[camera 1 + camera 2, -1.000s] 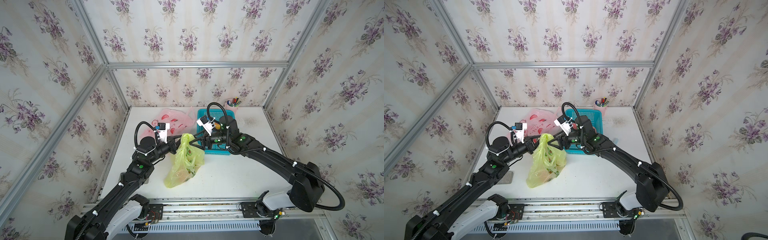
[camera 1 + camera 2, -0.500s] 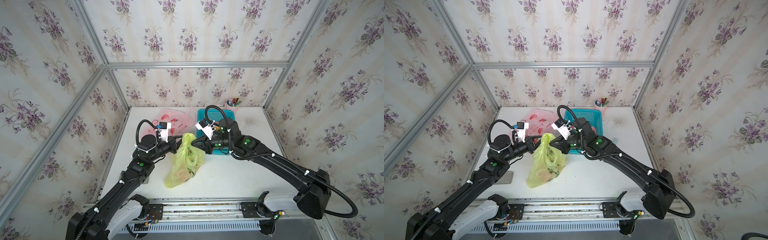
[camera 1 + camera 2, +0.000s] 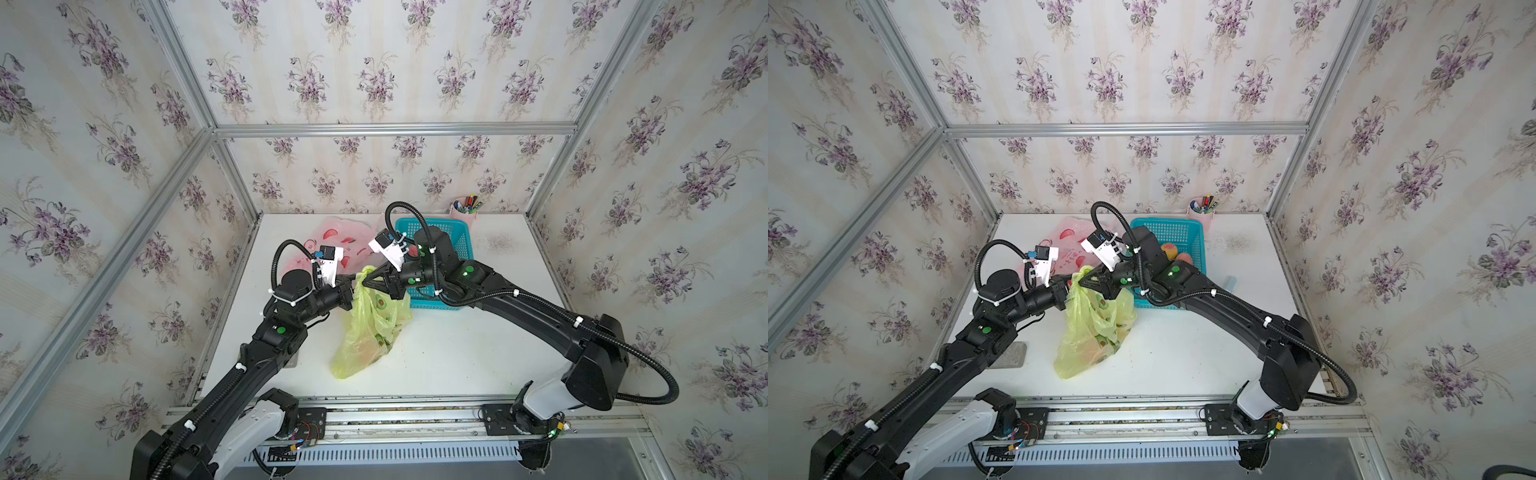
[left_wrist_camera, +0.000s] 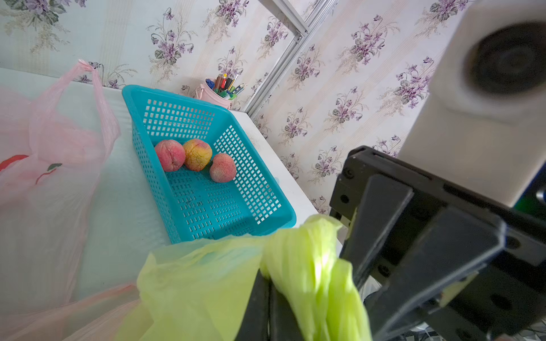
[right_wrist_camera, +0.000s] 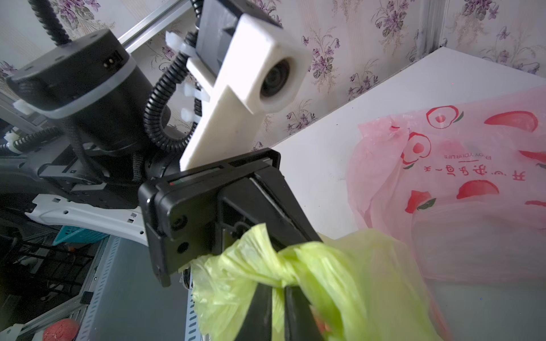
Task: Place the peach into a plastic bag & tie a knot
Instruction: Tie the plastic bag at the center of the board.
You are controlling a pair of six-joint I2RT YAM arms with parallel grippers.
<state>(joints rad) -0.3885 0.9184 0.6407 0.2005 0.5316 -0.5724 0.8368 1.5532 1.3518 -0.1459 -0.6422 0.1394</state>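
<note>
Both arms meet over the yellow-green plastic bag (image 3: pixel 374 328), which sags onto the worktop (image 3: pixel 457 361). The left gripper (image 4: pixel 267 295) is clamped tight on its twisted neck, and the right gripper (image 5: pixel 277 295) pinches the same bunch. A peach (image 3: pixel 1090 351) shows faintly through the bag's bottom.

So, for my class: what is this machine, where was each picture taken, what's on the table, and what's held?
It is a two-armed robot, each arm ending in a clamp, its gripper. Two pictures look down from overhead; two come from cameras on the arms' wrists. On the white table lie a blue basket with three peaches, a pink bag and a pen cup. The left gripper and right gripper both pinch the twisted neck of a yellow-green bag.
</note>
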